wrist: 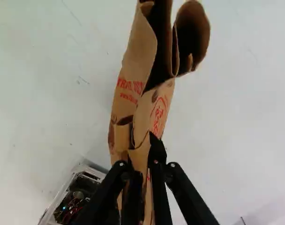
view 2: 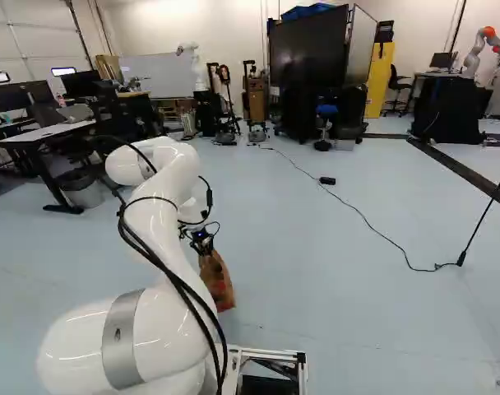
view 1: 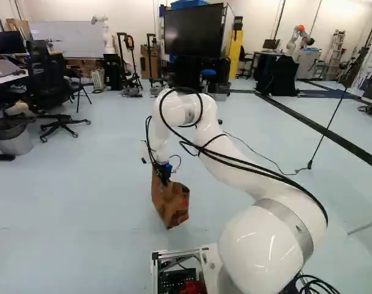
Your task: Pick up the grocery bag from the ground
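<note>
The gripper [view 1: 164,177] has the brown grocery bag [view 1: 172,207] pinched between its two fingers. The bag hangs beneath it, right of and nearer than the office chair [view 1: 46,82]; whether its bottom touches the floor [view 1: 82,214], I cannot tell.

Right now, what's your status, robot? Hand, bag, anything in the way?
Hand closed on paper bag. Bag tilted beneath, probably lifted. No obstacle seen beside it.

Base views: behind arm [view 1: 259,248], either side, facing ahead-down, sharing floor [view 1: 82,202]; wrist view: close, along gripper [view 1: 165,179].
</note>
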Robot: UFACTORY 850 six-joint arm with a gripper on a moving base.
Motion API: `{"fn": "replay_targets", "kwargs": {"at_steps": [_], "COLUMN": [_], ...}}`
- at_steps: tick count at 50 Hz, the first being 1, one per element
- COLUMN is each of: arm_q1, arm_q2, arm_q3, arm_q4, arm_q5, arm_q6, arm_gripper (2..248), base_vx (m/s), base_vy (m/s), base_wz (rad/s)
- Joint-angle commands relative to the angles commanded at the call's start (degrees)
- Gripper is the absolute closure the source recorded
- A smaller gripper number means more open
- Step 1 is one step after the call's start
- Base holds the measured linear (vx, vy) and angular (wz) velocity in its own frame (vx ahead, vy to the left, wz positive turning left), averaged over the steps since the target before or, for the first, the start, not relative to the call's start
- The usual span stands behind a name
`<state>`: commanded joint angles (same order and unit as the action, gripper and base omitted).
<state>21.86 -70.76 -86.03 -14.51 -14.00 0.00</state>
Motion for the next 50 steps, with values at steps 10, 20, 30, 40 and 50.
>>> {"fn": "replay_targets", "kwargs": {"at_steps": [10, 20, 30, 40, 50], "arm_q1": [0.7, 1.0, 0.5, -0.3, -0.9], "arm_q2": [3.1, 6.3, 9.6, 12.8, 16.2], "arm_q3": [4.1, 8.4, 12.7, 16.7, 20.9], "arm_q4": [0.9, 2.0, 3.2, 4.4, 5.6], "arm_q5": [4.2, 8.2, 11.7, 14.6, 17.4], "arm_q6": [0.0, 0.0, 0.0, 0.0, 0.0], "arm_gripper": [228, 228, 228, 228, 228], "base_vx": [0.000, 0.000, 0.000, 0.000, 0.000], "base_vy": [0.000, 0.000, 0.000, 0.000, 0.000], "base_wz": [0.000, 0.000, 0.000, 0.000, 0.000]}}
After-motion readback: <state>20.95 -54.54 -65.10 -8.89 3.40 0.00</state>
